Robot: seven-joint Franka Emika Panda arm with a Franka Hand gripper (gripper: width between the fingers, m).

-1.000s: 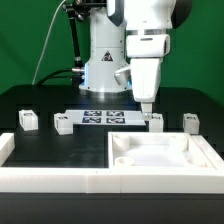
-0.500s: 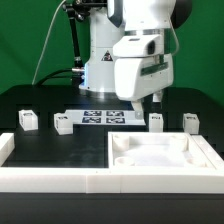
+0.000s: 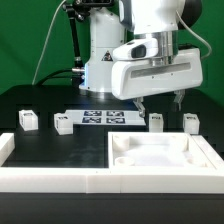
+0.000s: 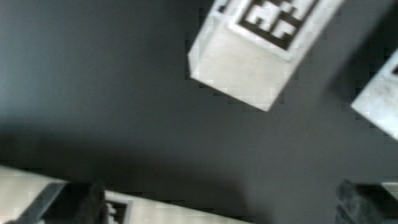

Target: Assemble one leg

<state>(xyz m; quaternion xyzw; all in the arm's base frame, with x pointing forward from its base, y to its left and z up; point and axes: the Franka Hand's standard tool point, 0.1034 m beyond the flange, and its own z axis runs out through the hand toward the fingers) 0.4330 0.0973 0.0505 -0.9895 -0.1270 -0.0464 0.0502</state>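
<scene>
Exterior view: small white rectangular block leg [image 3: 156, 121], tagged, lies on its side midway across the black worktop [image 3: 60, 95], towards its edge on the exterior view's right. The gripper [image 3: 160, 101] hovers above, fingers spread, empty. Leg looks light, rigid, smooth; grasp its flat opposite sides.
</scene>
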